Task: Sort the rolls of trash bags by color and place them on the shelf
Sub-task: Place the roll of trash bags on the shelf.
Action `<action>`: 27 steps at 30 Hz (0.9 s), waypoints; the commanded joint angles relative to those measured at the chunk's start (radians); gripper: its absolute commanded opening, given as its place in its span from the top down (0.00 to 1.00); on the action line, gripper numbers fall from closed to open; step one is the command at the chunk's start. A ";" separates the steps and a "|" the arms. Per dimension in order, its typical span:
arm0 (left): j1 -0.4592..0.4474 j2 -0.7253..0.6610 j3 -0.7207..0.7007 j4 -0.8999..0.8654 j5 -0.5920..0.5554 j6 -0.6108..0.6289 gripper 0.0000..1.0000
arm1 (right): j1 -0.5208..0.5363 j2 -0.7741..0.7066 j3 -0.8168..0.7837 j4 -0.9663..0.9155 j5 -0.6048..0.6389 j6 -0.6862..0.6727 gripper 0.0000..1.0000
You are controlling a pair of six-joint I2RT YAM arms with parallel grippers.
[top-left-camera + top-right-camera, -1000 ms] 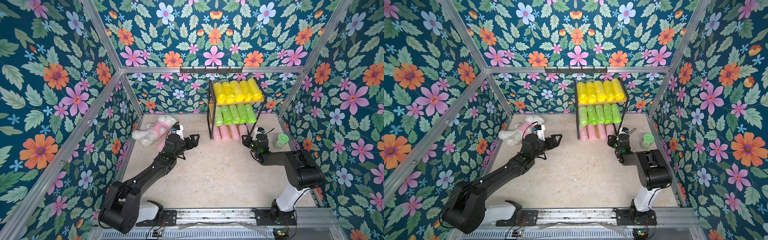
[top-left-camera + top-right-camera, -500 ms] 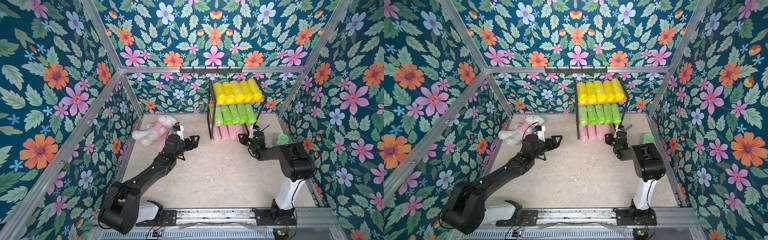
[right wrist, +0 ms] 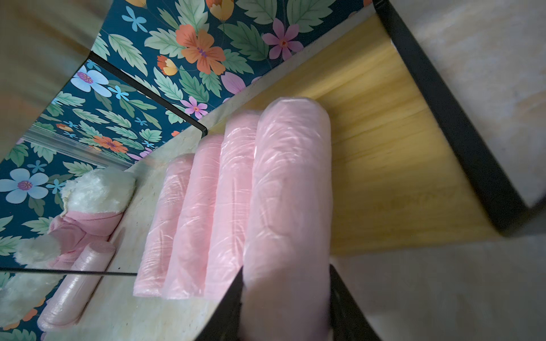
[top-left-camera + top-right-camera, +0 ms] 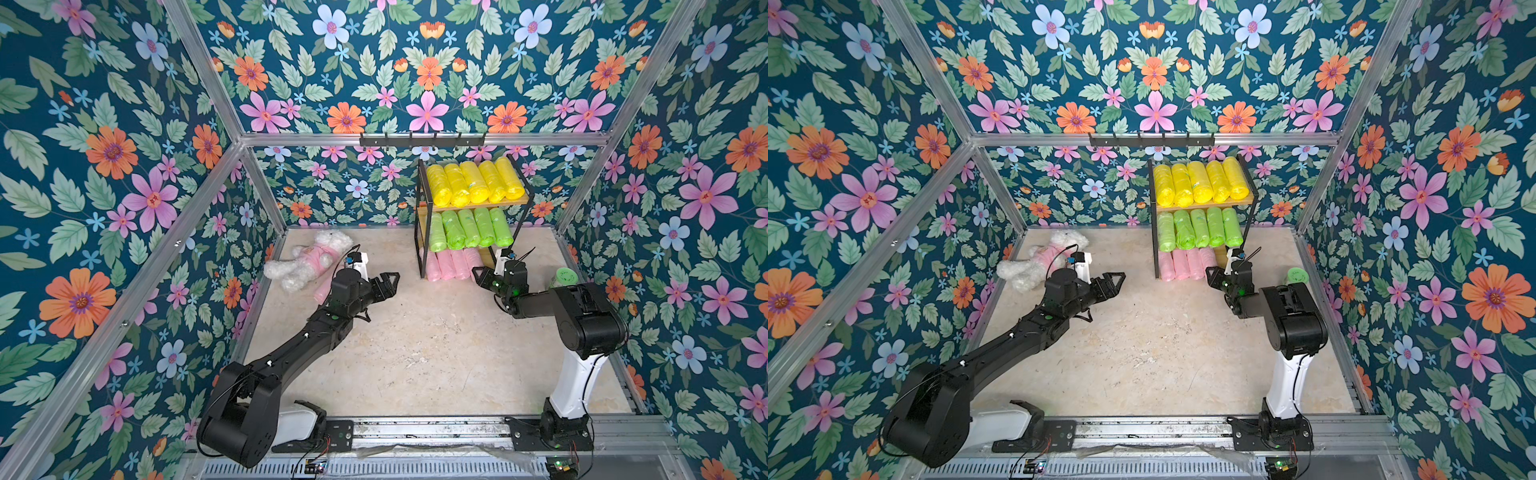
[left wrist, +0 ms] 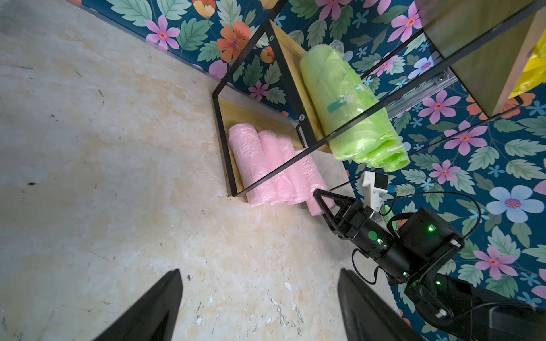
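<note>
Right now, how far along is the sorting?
Done: five yellow rolls on the top tier of the shelf, five green rolls on the middle, three pink rolls on the bottom. In hand: the right jaws grip a fourth pink roll, lying beside those three. Remaining: one last pink roll on the floor by the plush toy, near the open left jaws.

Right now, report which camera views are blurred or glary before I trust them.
Right wrist view: the pink roll in the right claw goes soft at its near end, with sheen streaks on its wrap; the shelf board is mildly soft. Left wrist view: floor sharp, the left claw's fingers blurred. Both top views: even light, sharp, faint shadows.
</note>
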 commanded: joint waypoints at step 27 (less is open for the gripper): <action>0.000 -0.066 -0.024 -0.056 -0.033 0.057 0.11 | -0.006 -0.093 -0.049 -0.019 0.097 0.058 0.30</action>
